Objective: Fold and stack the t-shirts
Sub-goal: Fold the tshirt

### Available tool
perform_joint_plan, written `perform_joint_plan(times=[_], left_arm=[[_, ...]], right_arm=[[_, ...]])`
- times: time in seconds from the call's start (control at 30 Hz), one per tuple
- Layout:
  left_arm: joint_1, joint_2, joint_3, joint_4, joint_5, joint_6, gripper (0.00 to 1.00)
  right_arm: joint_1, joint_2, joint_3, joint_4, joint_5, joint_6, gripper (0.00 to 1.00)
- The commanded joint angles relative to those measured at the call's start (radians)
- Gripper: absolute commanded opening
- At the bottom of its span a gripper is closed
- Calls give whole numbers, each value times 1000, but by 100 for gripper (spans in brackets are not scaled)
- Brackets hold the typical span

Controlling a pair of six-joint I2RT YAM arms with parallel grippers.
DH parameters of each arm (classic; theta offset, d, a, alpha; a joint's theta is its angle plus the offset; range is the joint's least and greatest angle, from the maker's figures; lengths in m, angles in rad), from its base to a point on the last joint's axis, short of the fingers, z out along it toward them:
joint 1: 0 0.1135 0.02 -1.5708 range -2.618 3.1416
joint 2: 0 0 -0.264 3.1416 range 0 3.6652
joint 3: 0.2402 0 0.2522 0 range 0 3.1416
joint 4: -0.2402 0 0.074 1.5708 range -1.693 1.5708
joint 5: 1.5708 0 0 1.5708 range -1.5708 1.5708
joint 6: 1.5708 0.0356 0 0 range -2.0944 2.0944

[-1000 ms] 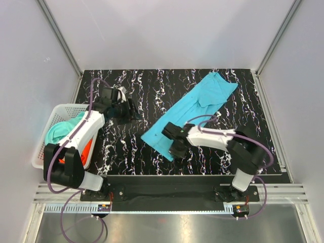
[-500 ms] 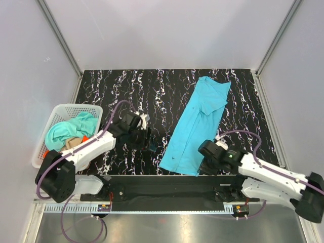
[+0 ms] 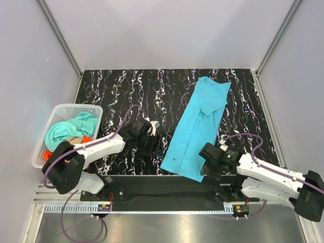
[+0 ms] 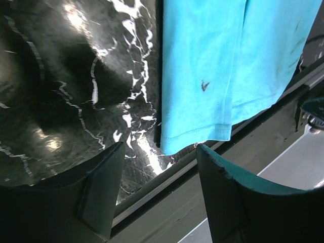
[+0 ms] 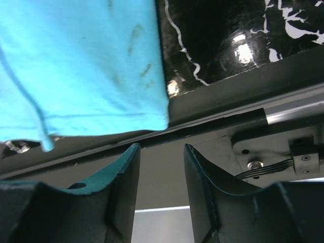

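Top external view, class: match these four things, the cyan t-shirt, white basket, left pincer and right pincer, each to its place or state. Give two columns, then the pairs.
1 cyan t-shirt
2 white basket
3 left pincer
4 right pincer

a open, by the shirt's near right corner
b at the left side of the table, holding crumpled shirts
c spread in a long strip on the table
d open, by the shirt's near left corner

Pairs: 1-c, 2-b, 3-d, 4-a
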Motion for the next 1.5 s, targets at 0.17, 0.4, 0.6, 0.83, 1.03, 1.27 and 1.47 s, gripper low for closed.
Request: perform_joint_plan(times=[0.17, 0.4, 0.6, 0.83, 1.03, 1.27, 1.47], left_arm=[[-66, 87, 1, 103, -5, -18, 59], [-100, 122, -4, 95, -51, -9, 59], [-123, 136, -27, 112, -55, -23, 53], [-127, 166, -44, 172, 12, -41, 46], [-134, 177, -41, 178, 17, -47, 32], [-137, 177, -58, 203, 22, -70, 2], [-138, 202, -73, 236, 23, -87, 0]], right_arm=[[7, 140, -37, 92, 8, 19, 48], [8, 122, -46, 95, 48, 31, 54], [11, 96, -54, 86, 71, 76, 54], [11, 111, -95, 162, 45, 111, 53], [10, 102, 159, -10, 248, 45, 56], [-301, 210, 440, -22, 422, -325, 70], [-610, 472, 639, 225, 297, -720, 75]])
